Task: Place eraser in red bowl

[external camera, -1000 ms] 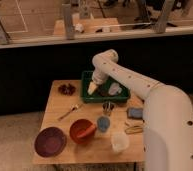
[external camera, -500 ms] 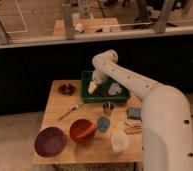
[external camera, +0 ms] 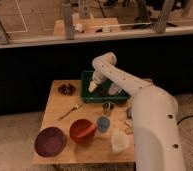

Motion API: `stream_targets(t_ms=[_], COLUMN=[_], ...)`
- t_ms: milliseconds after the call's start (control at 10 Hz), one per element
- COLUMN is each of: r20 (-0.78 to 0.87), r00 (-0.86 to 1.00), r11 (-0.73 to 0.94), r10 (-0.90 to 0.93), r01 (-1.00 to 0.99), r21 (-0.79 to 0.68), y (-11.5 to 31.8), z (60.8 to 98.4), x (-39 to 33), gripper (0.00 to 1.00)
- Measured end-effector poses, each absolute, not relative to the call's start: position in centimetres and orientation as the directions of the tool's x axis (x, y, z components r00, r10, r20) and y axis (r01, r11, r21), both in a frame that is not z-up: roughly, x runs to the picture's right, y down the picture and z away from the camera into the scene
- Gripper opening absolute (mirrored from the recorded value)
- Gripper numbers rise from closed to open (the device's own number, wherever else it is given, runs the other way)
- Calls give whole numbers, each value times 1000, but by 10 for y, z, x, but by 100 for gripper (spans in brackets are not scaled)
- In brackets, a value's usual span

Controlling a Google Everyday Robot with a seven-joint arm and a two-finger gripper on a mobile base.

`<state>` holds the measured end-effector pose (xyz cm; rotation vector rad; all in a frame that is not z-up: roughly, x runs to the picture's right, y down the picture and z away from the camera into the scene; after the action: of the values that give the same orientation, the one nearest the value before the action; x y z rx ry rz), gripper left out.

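Gripper (external camera: 92, 86) at frame centre, hanging pointed down over the left end of the green tray (external camera: 102, 99); it is low, at or just inside the tray's rim; open or closed, I cannot tell.

My arm (external camera: 151, 127) rises as a bulky white column from the lower right of the frame, bends at an elbow (external camera: 105, 61) above the tray, then drops to the gripper.

Wooden table (external camera: 57, 107) fills the lower middle; the tray sits at its far edge, right of centre.

Red bowl (external camera: 82, 130) near the table's front, below and slightly left of the gripper, well apart from it; purple plate (external camera: 50, 141) just to the bowl's left, at the lower left corner of the table.

Blue cup (external camera: 103, 123) just beside the bowl on its right; small metal cup (external camera: 108, 107) above that, close to the tray's front rim; pale cup (external camera: 119, 142) at the lower right, next to my arm.

Spoon (external camera: 70, 111) lies slanted on the boards left of centre; dark small dish (external camera: 66, 89) at the table's upper left corner, beside the tray.

Eraser: I cannot single it out; some small things at the table's right edge are half hidden by my arm.
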<state>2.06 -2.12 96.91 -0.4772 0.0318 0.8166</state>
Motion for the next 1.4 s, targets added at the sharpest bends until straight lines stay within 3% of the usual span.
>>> stream_targets(t_ms=[500,600,1200,1400], r20=[-274,-282,-288,-287], r00=[703,705,714,713], r11=[598,609,630,629], r10=[656,651,639,639], r01=[-706,-707,-700,-700], r21=[-380,-359,-337,-340], y=[10,13,15,14], z=[1013,1016,1010,1009], x=[32,33,31,32], gripper=[78,72,12,0])
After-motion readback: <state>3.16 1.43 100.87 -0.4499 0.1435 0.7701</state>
